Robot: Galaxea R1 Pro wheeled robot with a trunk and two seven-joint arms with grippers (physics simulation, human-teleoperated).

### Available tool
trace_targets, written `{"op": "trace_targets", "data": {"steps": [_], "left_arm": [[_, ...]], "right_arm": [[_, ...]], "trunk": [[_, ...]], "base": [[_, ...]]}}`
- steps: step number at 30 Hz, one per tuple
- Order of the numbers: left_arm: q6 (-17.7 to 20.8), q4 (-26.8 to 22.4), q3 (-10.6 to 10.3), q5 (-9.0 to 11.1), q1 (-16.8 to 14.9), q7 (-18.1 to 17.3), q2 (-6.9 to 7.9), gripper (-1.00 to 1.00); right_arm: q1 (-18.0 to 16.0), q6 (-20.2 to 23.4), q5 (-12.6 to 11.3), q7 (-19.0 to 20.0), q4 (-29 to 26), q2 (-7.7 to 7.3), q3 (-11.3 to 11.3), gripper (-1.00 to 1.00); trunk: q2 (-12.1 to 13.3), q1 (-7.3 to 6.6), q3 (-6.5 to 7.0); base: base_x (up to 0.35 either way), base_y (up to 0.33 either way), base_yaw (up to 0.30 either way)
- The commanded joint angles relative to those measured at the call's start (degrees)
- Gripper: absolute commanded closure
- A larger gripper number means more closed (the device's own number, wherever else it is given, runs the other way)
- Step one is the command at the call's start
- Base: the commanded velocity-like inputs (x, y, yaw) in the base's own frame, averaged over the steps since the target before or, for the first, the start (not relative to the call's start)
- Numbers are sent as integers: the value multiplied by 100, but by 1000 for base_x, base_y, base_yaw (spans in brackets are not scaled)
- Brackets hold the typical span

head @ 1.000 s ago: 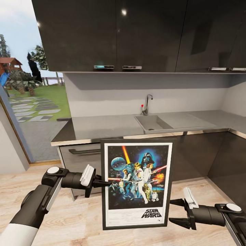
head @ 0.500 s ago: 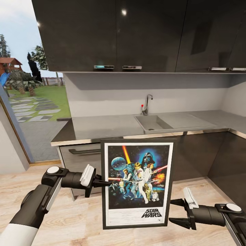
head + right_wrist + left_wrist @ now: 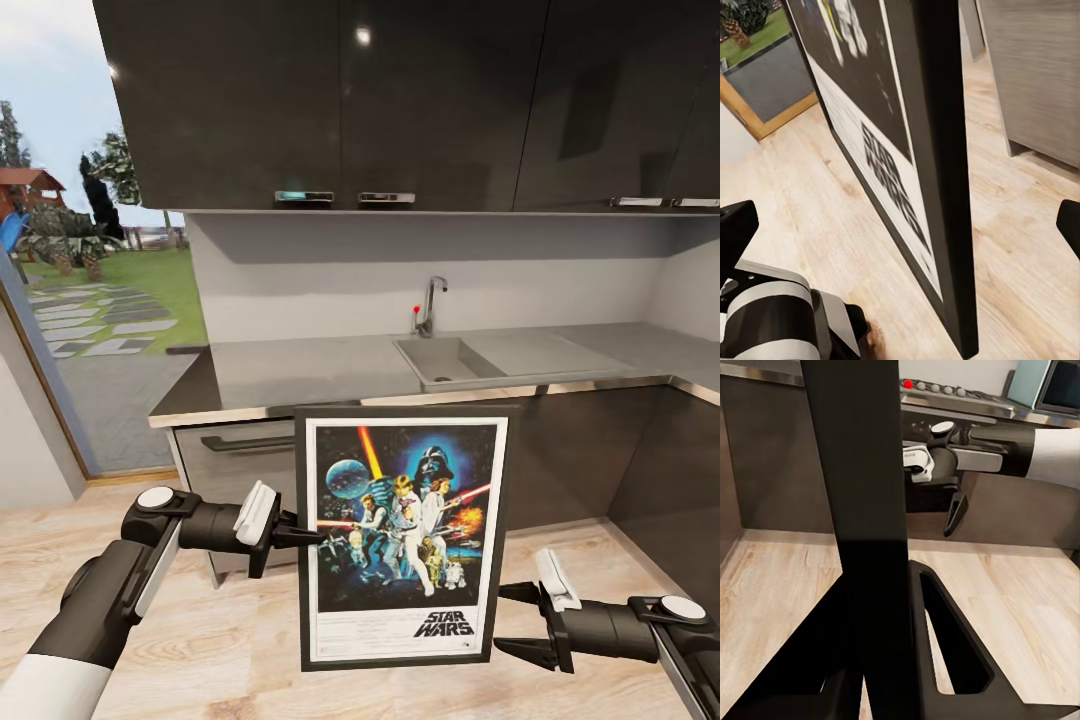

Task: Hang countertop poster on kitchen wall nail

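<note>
The poster (image 3: 403, 535) is held upright in the air, near the robot and in front of the kitchen counter (image 3: 300, 368), over the wooden floor (image 3: 230, 640). It is off the counter already.

The left pincer (image 3: 300, 537) is clenched on the poster's left edge at about mid-height; in the left wrist view the dark frame edge (image 3: 862, 510) is seen passing between its fingers. The right pincer (image 3: 515, 620) is released, its fingers spread just beside the lower right corner, without contact.

The poster is judged stiff, flat and light, with a thin frame. Held at one edge only, it may be expected to swing or twist. A second hold on the right edge is judged advisable before hanging. No wall nail is made out.
</note>
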Motion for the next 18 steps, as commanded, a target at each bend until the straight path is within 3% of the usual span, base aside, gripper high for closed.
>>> {"op": "trace_targets", "data": {"steps": [1, 18], "left_arm": [[30, -1, -10, 16, -4, 14, 5, 100], [30, -3, -10, 23, -4, 13, 5, 100]], "right_arm": [[-3, 61, -12, 18, 0, -1, -1, -100], [-3, 48, -11, 8, 142, 16, 8, -100]], "trunk": [[-4, 0, -6], [-4, 0, -6]], "base": [[0, 0, 0], [0, 0, 0]]}}
